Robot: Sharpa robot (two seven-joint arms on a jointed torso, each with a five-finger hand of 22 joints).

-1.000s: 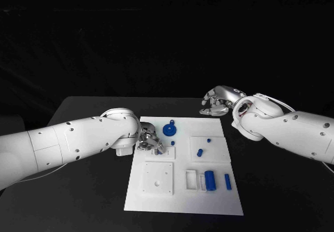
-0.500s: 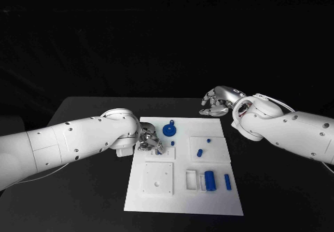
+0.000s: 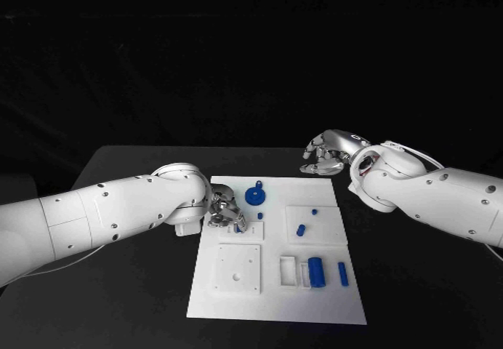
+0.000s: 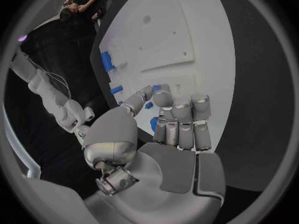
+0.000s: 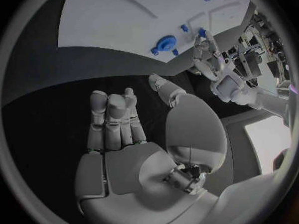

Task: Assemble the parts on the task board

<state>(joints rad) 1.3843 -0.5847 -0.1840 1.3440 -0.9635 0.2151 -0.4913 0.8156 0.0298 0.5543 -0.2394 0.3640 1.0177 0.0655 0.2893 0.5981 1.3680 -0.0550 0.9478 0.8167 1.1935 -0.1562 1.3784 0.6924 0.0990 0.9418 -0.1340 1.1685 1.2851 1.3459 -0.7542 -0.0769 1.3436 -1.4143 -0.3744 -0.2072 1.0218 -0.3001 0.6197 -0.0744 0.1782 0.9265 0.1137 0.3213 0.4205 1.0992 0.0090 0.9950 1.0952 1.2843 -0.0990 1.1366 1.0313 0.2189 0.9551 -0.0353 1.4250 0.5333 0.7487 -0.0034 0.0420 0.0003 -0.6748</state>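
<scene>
The black table [image 3: 137, 291] carries the white board [image 3: 325, 305] at its middle, long axis running 12 to 6 o'clock. The left hand [image 3: 223, 209] hangs over the board's 9 o'clock edge, fingers curled together, pinching a small blue peg [image 3: 238, 228] at an oblong plate. The right hand [image 3: 327, 153] hovers off the board's 1 o'clock corner, fingers curled, holding nothing. A blue gear [image 3: 256, 195] lies near 12 o'clock; a blue cylinder [image 3: 315, 271] lies lengthwise toward 5 o'clock.
</scene>
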